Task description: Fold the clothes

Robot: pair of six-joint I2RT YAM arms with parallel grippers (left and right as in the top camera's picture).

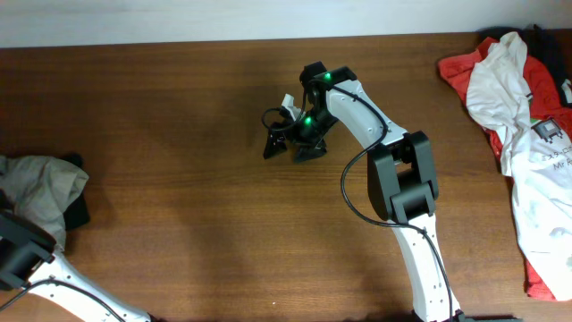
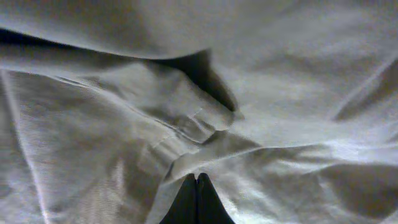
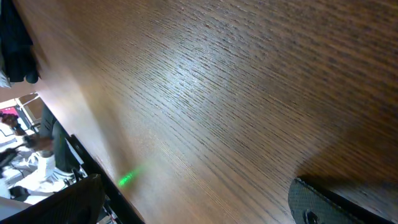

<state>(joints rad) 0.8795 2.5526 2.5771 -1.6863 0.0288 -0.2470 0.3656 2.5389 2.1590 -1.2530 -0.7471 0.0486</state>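
Note:
The khaki grey-green clothes [image 1: 40, 183] lie bunched at the table's far left edge. In the left wrist view the same cloth [image 2: 124, 124] fills the frame, with a stitched seam and folds. My left gripper [image 2: 196, 190] has its fingertips pressed together in the cloth, and creases run into the tips. In the overhead view the left edge cuts off this gripper, and only the left arm shows at the bottom left. My right gripper [image 1: 290, 146] is open and empty, low over the bare wood at the table's middle, far from the clothes. It also shows in the right wrist view [image 3: 193, 205].
A white printed T-shirt [image 1: 536, 161] lies over a red garment [image 1: 460, 72] at the right edge, with a black garment [image 1: 543, 36] behind them. A dark patch [image 1: 79, 212] shows beside the khaki cloth. The right arm [image 1: 402, 179] crosses the middle of the wooden table [image 1: 197, 107].

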